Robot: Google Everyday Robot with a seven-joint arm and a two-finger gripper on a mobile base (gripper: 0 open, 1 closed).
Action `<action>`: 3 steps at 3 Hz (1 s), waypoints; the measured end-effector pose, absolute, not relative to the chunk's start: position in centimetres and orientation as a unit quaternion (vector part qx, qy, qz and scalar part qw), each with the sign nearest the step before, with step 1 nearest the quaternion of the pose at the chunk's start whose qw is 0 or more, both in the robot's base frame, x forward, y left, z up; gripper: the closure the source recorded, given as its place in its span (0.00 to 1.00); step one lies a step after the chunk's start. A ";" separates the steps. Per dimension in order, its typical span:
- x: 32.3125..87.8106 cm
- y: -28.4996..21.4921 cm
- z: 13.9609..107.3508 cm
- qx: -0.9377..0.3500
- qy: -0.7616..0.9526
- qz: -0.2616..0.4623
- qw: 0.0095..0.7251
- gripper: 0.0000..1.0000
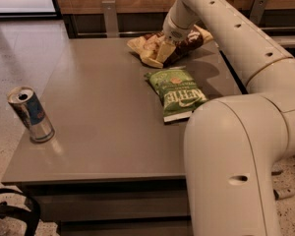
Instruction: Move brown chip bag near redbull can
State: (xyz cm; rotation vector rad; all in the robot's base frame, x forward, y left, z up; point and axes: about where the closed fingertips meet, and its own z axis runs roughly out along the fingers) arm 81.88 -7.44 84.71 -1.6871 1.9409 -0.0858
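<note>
**At the table's far edge: gripper (167,39) on the brown bag (150,49), can (30,114) well away**

At the back of the table (103,112), a little right of the middle, lies the brown bag. It is crumpled, with its pale yellow end to the left and its dark brown end to the right, reaching toward the rear rim. The gripper comes down on it from above, about where the pale and dark parts meet, and touches the foil. Its tip is sunk against the crinkles, so I cannot tell how far open it is, nor whether it has hold of the bag. I judge it is placed there to take the bag near its middle, where a soft, puffy pack offers a fold to pinch and should hang evenly once lifted.

Just in front of the brown bag lies the green bag (178,93), flat and label up, with a narrow strip of table between the two. It sits to the right of the straight path to the can, though a low drag could catch its upper corner.

The can stands upright at the near left corner, close to the edge, well apart from both bags. Most of the table lies between it and the brown bag, so the whole carry is yet to come. The can is slim and looks easy to tip, so the bag should land beside it, not against it.

The arm (236,38) reaches in from the near right, over the table's right side.
</note>
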 end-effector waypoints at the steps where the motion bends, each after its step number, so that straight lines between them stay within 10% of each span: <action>1: 79.9 -9.4 89.1 -0.632 0.715 -0.070 0.291 1.00; 3: 73.7 -12.4 97.5 -0.627 0.691 -0.138 0.332 1.00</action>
